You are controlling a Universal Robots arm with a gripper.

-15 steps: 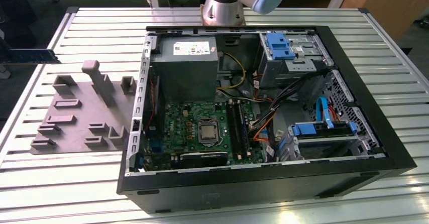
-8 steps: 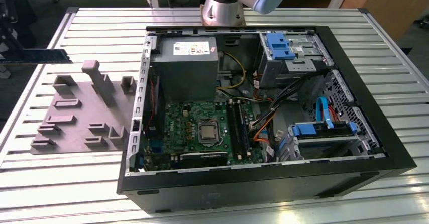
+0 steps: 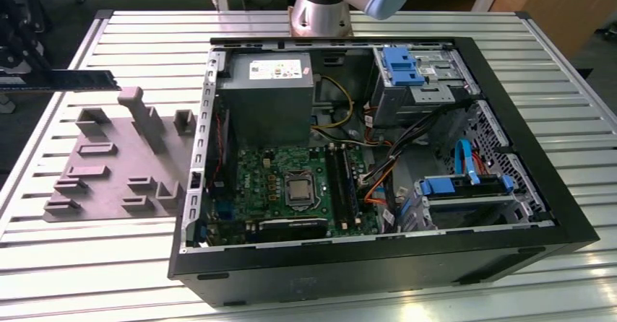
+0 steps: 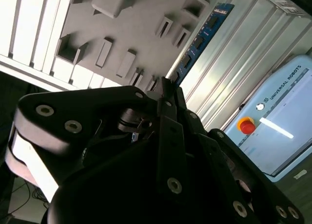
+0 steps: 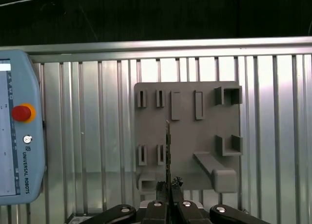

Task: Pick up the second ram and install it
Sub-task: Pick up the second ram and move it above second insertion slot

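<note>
ram: second ram [image 3: 60, 81] above the grey fixture [image 3: 111, 167], long axis 9-to-3 in the exterior view
claw: gripper [image 5: 168, 184] clamped near the middle of it
slots: memory slots [image 3: 339, 181] off at 4 o'clock, well apart

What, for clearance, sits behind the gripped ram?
In the first wrist view, the grey fixture on the slatted table shows behind the second ram; edge-on in the gripper, it hides a thin fixture strip.

You'll see the ram [image 5: 168, 143] as a thin, long, dark stick, clamped near its middle between the pincer's [image 5: 169, 186] tips and jutting straight out beyond them, edge-on in the first wrist view.
</note>
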